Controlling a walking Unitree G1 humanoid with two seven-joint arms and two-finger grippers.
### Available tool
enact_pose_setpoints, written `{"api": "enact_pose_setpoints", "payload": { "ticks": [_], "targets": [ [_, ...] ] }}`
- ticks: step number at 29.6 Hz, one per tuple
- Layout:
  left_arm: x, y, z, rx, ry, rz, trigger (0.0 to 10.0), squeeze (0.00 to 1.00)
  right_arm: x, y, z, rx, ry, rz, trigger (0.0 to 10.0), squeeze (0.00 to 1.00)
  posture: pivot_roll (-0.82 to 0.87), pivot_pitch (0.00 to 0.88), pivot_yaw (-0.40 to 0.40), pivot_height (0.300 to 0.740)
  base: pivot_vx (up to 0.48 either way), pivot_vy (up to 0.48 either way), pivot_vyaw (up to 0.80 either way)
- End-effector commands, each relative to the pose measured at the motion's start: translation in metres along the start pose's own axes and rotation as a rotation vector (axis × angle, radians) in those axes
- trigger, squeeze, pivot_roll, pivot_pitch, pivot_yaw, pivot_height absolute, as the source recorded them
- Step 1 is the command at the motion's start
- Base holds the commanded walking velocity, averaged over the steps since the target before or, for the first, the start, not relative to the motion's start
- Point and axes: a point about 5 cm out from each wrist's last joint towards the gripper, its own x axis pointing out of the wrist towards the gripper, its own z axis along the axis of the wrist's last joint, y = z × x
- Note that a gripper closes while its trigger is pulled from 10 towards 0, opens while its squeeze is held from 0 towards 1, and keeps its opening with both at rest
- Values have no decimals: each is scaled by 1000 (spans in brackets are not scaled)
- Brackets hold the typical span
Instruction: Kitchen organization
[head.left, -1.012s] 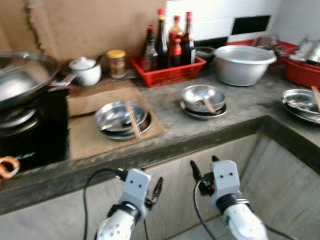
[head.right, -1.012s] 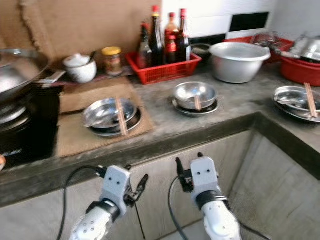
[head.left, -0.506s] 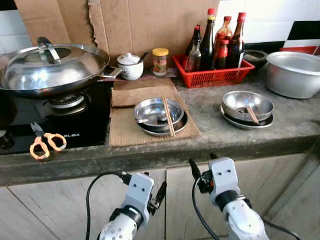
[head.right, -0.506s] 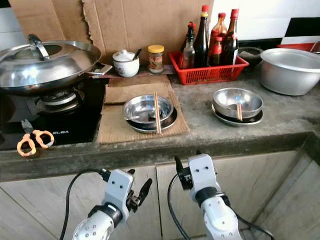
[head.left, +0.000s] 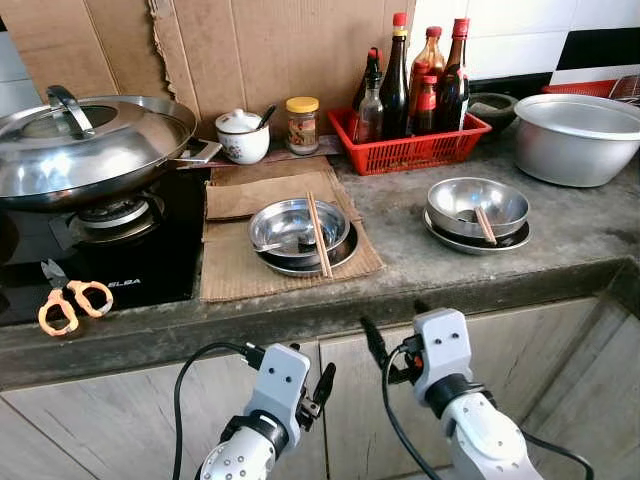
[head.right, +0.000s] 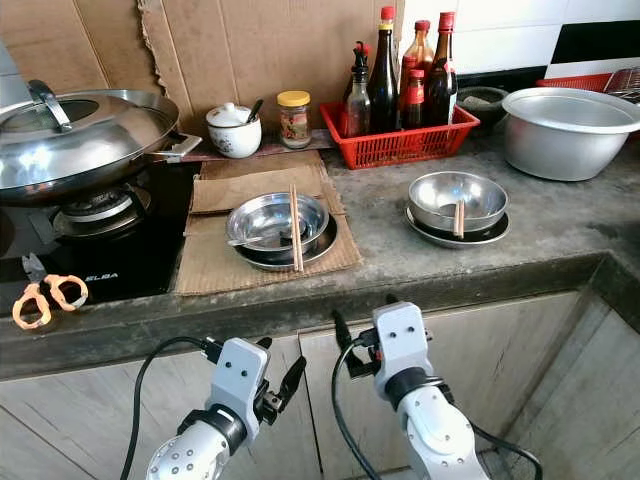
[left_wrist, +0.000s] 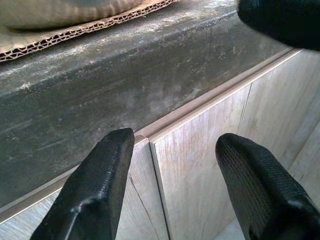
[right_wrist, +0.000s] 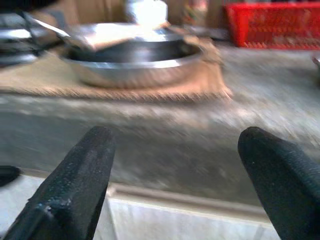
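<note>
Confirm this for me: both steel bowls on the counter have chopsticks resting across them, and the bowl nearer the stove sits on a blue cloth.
One detail is wrong. The bowl nearer the stove sits on a sheet of brown cardboard, not a blue cloth, as the left eye view shows. The rest holds: chopsticks rest across it, and across the other bowl too.

A home kitchen. At the left of the frame a lidded steel wok (head.left: 90, 145) sits on a black gas stove (head.left: 105, 250), with orange-handled scissors (head.left: 68, 303) by its front edge. The grey stone tabletop (head.left: 420, 255) carries steel bowls with chopsticks (head.left: 298, 232), a red basket of sauce bottles (head.left: 410, 140) at the upper middle, and a large metal basin (head.left: 580, 135) at the upper right. Cardboard (head.left: 260, 50) covers the tiled wall; wooden cabinet doors (head.left: 120, 430) run below.
</note>
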Motion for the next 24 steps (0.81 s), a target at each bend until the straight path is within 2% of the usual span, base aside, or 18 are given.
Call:
{"api": "enact_pose_setpoints", "payload": {
  "ticks": [1, 5, 11, 22, 24],
  "targets": [
    [-2, 2, 3, -4, -12, 6, 10000, 0, 3, 2, 12, -2, -56, 22, 10000, 0, 50, 12, -10, 740, 0, 0, 0],
    [-4, 5, 7, -19, -39, 34, 10000, 0, 11, -2, 21, -10, -86, 8, 10000, 0, 50, 9, -11, 740, 0, 0, 0],
    [-5, 4, 7, -19, -41, 33, 10000, 0, 11, -4, 18, -36, -79, 20, 10000, 0, 60, 5, -18, 740, 0, 0, 0],
    [-6, 4, 6, -27, -32, 27, 10000, 0, 4, -5, 6, -41, -22, -7, 10000, 0, 56, 7, -11, 740, 0, 0, 753],
    [-6, 4, 6, -27, -31, 24, 10000, 0, 3, -7, 4, -42, -13, -27, 10000, 0, 54, 10, -8, 740, 0, 0, 0]
  ]
}}
